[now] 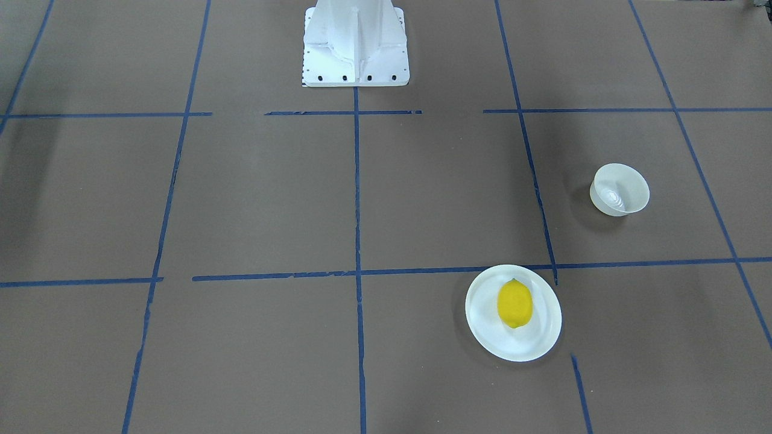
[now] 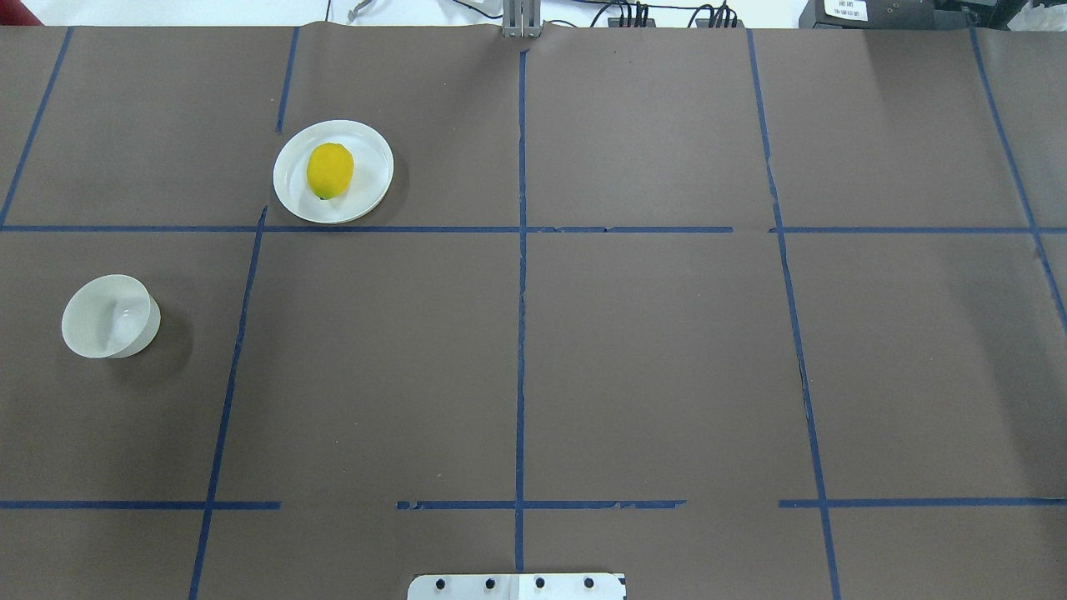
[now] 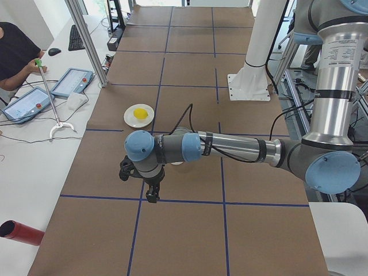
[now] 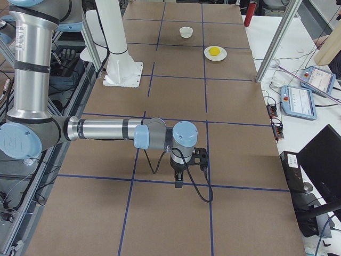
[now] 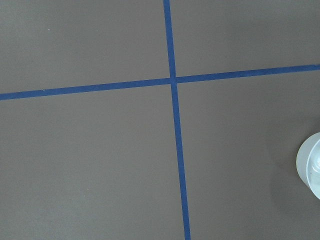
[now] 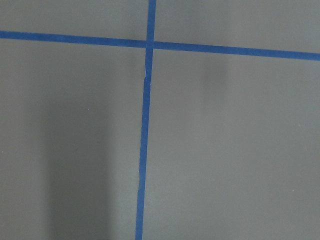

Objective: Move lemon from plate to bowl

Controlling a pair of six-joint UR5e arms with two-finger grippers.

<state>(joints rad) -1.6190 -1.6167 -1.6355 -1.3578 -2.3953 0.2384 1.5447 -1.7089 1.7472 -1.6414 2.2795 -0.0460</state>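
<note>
The yellow lemon [image 2: 330, 171] lies on the flat white plate [image 2: 373, 167] at the far left of the table; they also show in the front view, the lemon [image 1: 514, 304] on the plate [image 1: 482, 328]. The small deep white bowl [image 2: 110, 317] stands empty, apart from the plate, nearer the robot and further left. Its edge shows in the left wrist view [image 5: 311, 167]. My left gripper [image 3: 150, 194] hangs over the table near the bowl, seen only in the left side view. My right gripper [image 4: 179, 181] shows only in the right side view. I cannot tell whether either is open.
The white robot pedestal [image 1: 356, 42] stands at the table's near-middle edge. Blue tape lines cross the brown table. An operators' desk with tablets [image 3: 72, 81], a metal post [image 3: 86, 40] and a red cylinder [image 3: 17, 232] lie along the far side.
</note>
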